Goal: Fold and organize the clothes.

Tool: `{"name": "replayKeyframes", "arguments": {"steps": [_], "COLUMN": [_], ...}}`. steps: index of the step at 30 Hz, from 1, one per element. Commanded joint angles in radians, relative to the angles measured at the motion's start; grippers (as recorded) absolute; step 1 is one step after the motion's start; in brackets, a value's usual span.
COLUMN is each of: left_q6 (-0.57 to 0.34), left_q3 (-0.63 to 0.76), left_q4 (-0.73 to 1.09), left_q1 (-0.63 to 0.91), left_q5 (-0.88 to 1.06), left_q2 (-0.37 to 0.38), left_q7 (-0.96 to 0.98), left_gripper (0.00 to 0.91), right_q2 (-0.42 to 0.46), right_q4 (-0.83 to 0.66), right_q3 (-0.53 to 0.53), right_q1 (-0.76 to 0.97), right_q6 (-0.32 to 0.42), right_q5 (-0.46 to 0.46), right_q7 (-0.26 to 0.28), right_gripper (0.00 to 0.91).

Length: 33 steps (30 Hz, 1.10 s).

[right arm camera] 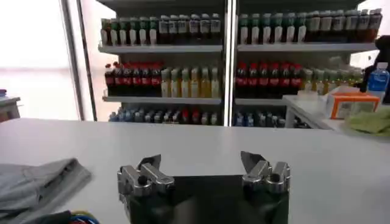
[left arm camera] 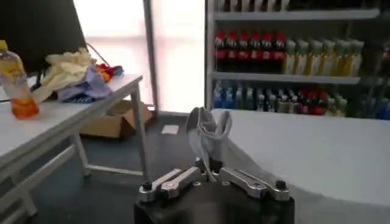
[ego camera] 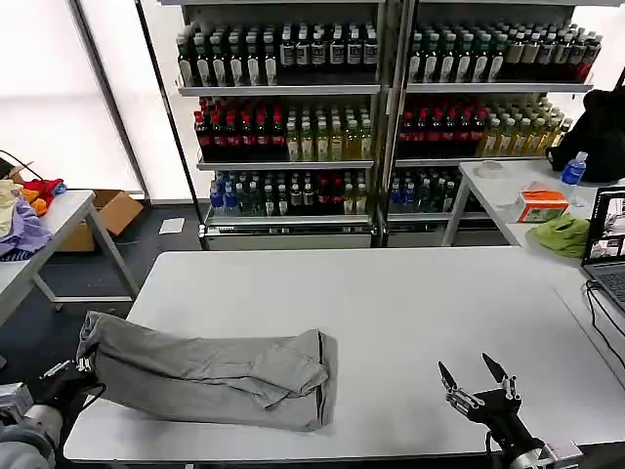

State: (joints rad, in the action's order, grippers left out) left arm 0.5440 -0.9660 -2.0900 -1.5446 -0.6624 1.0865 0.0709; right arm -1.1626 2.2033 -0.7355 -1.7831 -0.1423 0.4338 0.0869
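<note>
Left hand clenched on shirt edge, apparently off table corner; right hand released.

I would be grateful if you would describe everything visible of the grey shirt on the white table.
The grey shirt is a soft, cotton-looking garment, roughly folded into a long, wrinkled bundle. It lies across the near left part of the white table, one end hanging over the left edge. There the left pincer is shut on a bunched-up fold. The right pincer hovers open, apart from it.
</note>
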Motion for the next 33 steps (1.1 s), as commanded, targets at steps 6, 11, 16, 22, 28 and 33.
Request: {"name": "replayKeyframes", "arguments": {"steps": [6,11,16,22,28,33], "left_q6": [-0.019,-0.033,-0.03,0.023,0.023,0.032], "left_q3": [0.616,0.744,0.824,0.886,0.91,0.88], "left_q4": [-0.153,-0.073,-0.02,0.118,0.096,0.05], "left_q1": [0.124,0.22,0.261,0.325,0.321,0.335], "left_q5": [-0.212,-0.204,-0.161,-0.025,-0.039,-0.038], "left_q2": [-0.092,-0.052,-0.022,0.068,0.109,0.121], "left_q7": [0.073,0.093,0.096,0.096,0.124,0.153], "left_gripper": [0.01,0.01,0.01,0.262,0.907,0.907], "right_q2": [-0.008,-0.019,-0.022,-0.025,-0.023,-0.03], "right_q4": [0.009,-0.003,-0.004,0.006,-0.005,0.004], "right_q3": [-0.005,0.0,0.004,0.004,-0.002,0.008], "right_q1": [-0.018,-0.028,-0.027,-0.023,-0.024,-0.028], "right_q6": [-0.002,-0.001,-0.003,-0.009,-0.006,-0.009], "right_q5": [-0.01,-0.026,-0.03,-0.03,-0.028,-0.031], "right_q7": [0.001,0.002,0.002,0.003,0.003,0.014], "right_gripper": [0.907,0.907,0.907,0.907,0.907,0.907]}}
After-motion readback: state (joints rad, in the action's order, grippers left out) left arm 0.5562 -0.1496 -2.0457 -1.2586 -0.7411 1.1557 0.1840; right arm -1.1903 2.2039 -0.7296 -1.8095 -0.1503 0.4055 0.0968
